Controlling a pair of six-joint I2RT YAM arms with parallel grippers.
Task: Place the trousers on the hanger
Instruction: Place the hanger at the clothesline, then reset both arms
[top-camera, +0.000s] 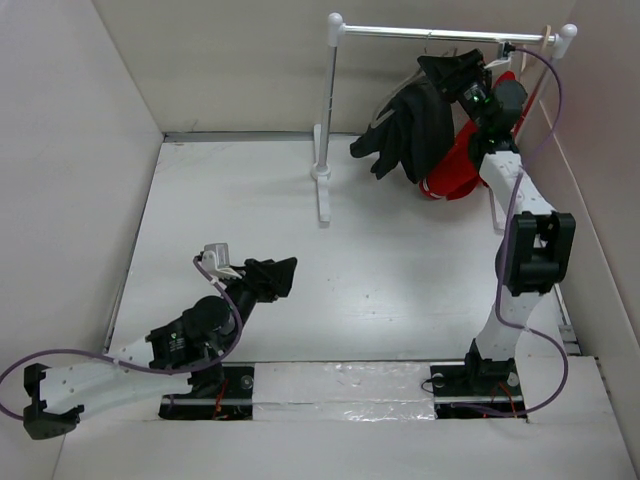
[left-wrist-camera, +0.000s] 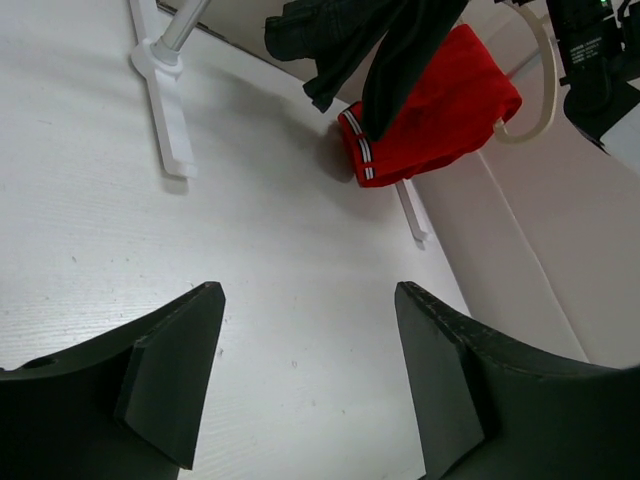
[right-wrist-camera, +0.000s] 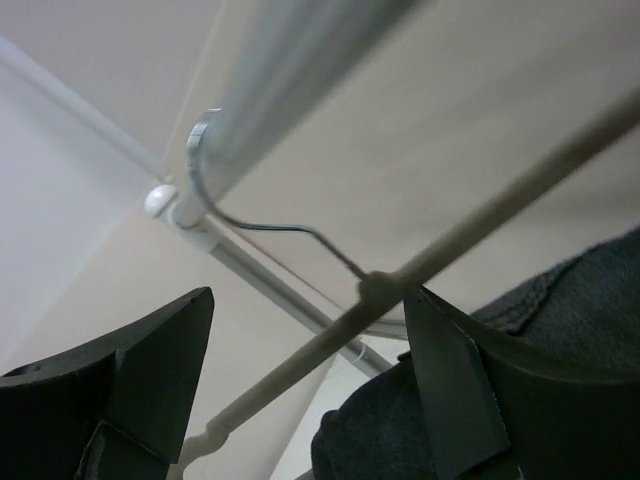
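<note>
Trousers (top-camera: 415, 130): black, soft fabric, bunched and draped below the rail (top-camera: 440, 32) of a white garment rack at the far right of the tabletop (top-camera: 400, 290); folds hang clear of the surface. In the right wrist view the dark cloth (right-wrist-camera: 560, 330) fills the lower right corner.
Hanger (right-wrist-camera: 280, 228): its thin wire hook is plain, curled over the rail; the beige frame is plain too, its bar largely bare of fabric.
Right end effector (top-camera: 450, 68): raised to the rail, just beside the top of the trousers; jaws apart, nothing clamped between them.
Red garment (top-camera: 455, 165): hangs just behind and below the trousers, touching them; striped hem visible from the left wrist (left-wrist-camera: 440, 110), with a beige hanger (left-wrist-camera: 545, 90) at its side.
Rack post (top-camera: 327, 110): upright, white, on a flat foot.
Left end effector (top-camera: 285, 272): well above bare tabletop at near left, well apart from the rack; jaws apart, empty.
</note>
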